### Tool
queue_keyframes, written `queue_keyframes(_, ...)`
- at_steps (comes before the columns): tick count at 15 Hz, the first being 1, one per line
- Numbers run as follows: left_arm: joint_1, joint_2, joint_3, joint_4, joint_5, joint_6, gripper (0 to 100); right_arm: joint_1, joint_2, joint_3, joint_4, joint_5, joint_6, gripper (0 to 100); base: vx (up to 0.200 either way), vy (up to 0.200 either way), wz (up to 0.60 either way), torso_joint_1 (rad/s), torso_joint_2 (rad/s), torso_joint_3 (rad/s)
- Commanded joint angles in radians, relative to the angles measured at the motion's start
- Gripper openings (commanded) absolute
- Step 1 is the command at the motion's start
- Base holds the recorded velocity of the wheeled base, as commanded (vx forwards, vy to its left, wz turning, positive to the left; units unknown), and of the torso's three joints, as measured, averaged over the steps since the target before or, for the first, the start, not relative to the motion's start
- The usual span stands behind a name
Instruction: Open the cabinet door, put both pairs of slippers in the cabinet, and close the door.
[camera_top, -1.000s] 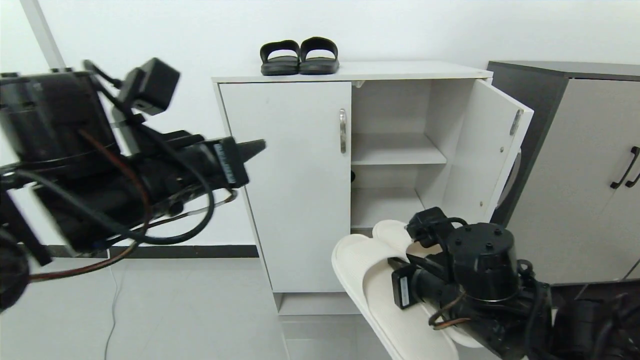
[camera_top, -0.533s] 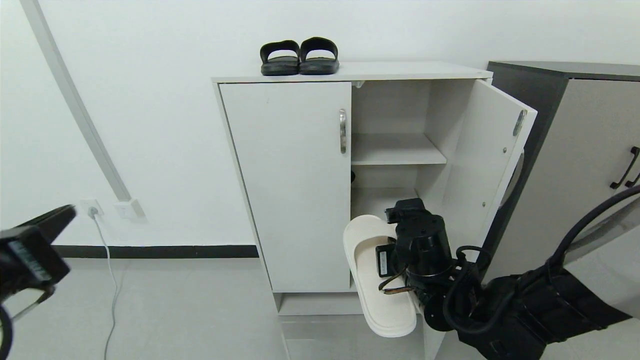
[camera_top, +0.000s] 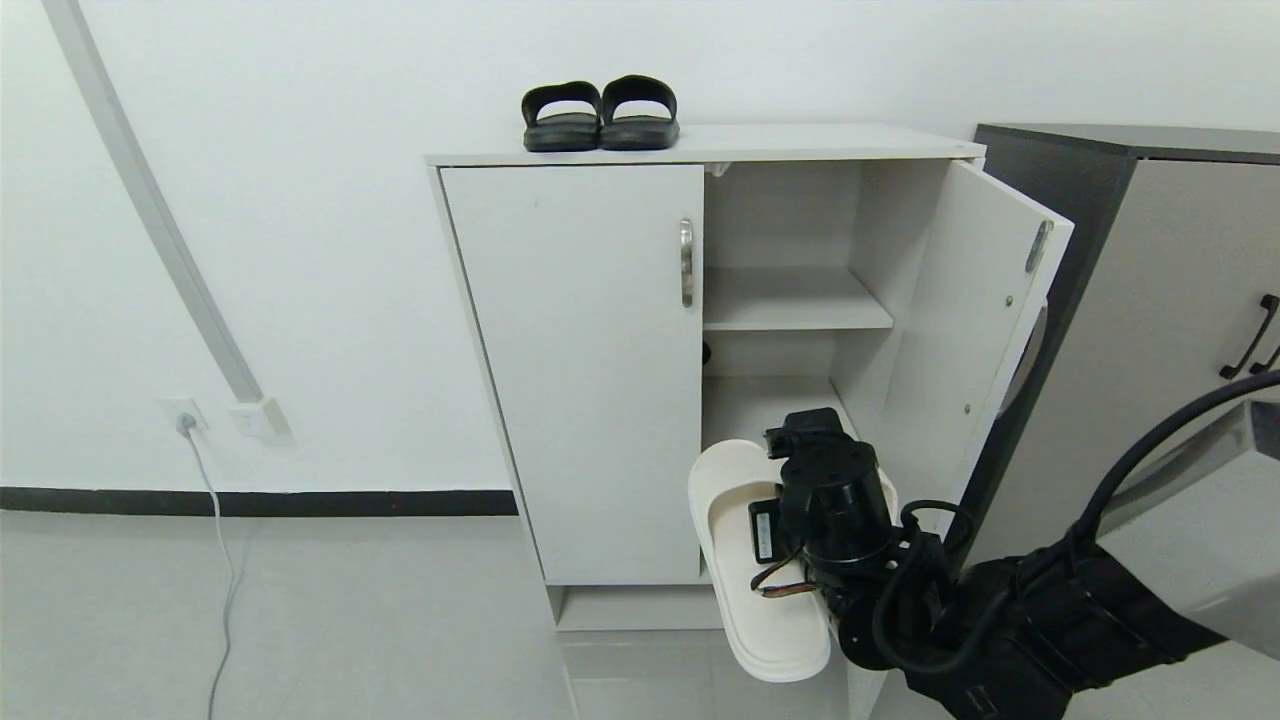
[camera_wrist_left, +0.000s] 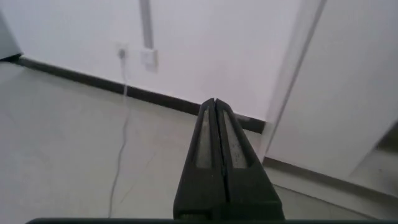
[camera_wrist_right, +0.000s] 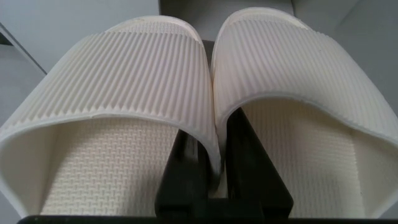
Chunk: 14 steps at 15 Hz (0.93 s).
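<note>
Slippers (camera_top: 735, 500) (white) pinched in right gripper (camera_wrist_right: 208, 180) beside open door (camera_top: 960, 330); left gripper (camera_wrist_left: 215, 143) closed.

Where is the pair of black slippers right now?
In the head view, the black slide slippers sit side by side on top of the white cabinet, above its closed left door.

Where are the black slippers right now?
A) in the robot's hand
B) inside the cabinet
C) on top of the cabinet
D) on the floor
C: the black slippers sit side by side on the top of the white cabinet, above its shut left door.
</note>
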Motion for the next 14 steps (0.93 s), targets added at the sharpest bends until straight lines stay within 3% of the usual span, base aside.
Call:
queue_keyframes(1, 0.004, -0.192, 0.079, 0.018, -0.113, 0.03, 0, 0.0, 0.0, 0.003, -0.002, 0.0, 0.0, 0, 0.0, 0.0, 0.0, 0.0, 0.0, 0.0)
queue_keyframes(2, 0.004, -0.192, 0.079, 0.018, -0.238, 0.031, 0, 0.0, 0.002, 0.005, -0.003, 0.0, 0.0, 0, 0.0, 0.0, 0.0, 0.0, 0.0, 0.0)
queue_keyframes(3, 0.004, -0.192, 0.079, 0.019, -0.287, 0.033, 0, 0.0, 0.002, 0.006, -0.003, 0.0, 0.0, 0, 0.0, 0.0, 0.0, 0.0, 0.0, 0.0)
queue_keyframes(4, 0.004, -0.19, 0.079, 0.054, -0.434, 0.037, 0, 0.0, 0.005, 0.008, -0.003, 0.0, 0.0, 0, 0.0, 0.0, 0.0, 0.0, 0.0, 0.0)
queue_keyframes(5, 0.004, -0.19, 0.075, 0.073, -0.514, 0.036, 0, 0.0, 0.009, 0.009, -0.005, 0.0, 0.0, 0, 0.0, 0.0, 0.0, 0.0, 0.0, 0.0)
queue_keyframes(11, 0.004, -0.19, 0.079, 0.064, -0.503, 0.039, 0, 0.0, 0.04, -0.041, -0.009, -0.015, 0.001, 0, 0.0, 0.0, 0.0, 0.0, 0.0, 0.0)
queue_keyframes(14, 0.004, -0.19, 0.079, 0.064, -0.506, 0.05, 0, 0.0, 0.055, -0.205, 0.074, -0.081, 0.001, 0, 0.0, 0.0, 0.0, 0.0, 0.0, 0.0)
